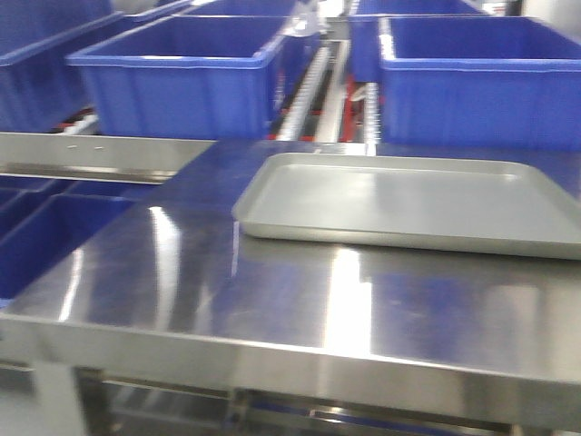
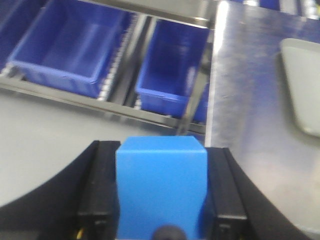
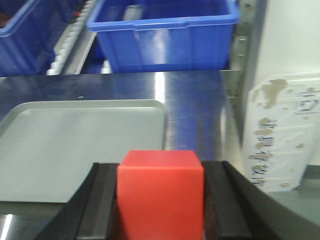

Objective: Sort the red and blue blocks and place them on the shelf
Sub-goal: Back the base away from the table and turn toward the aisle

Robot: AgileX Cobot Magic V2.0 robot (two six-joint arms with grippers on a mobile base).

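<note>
In the left wrist view the sky-blue block (image 2: 161,192) fills the gap between the black fingers (image 2: 102,180) of my left gripper (image 2: 161,150), which is shut on it. It hangs left of the steel tabletop (image 2: 250,100), in front of the shelf's lower front rail (image 2: 100,100). In the right wrist view my right gripper (image 3: 160,167) is shut on the bright red block (image 3: 160,200), held above the near right corner of the grey tray (image 3: 75,145). The shelf (image 1: 313,100) with its roller tracks rises behind the table. Neither gripper nor block shows in the front view.
Large blue bins (image 1: 182,73) (image 1: 481,77) sit on the shelf's tracks, with lower ones (image 2: 65,45) (image 2: 170,70) to the left. The grey tray (image 1: 408,195) lies on the shiny tabletop (image 1: 272,291). A white perforated plate (image 3: 282,135) stands right of the table.
</note>
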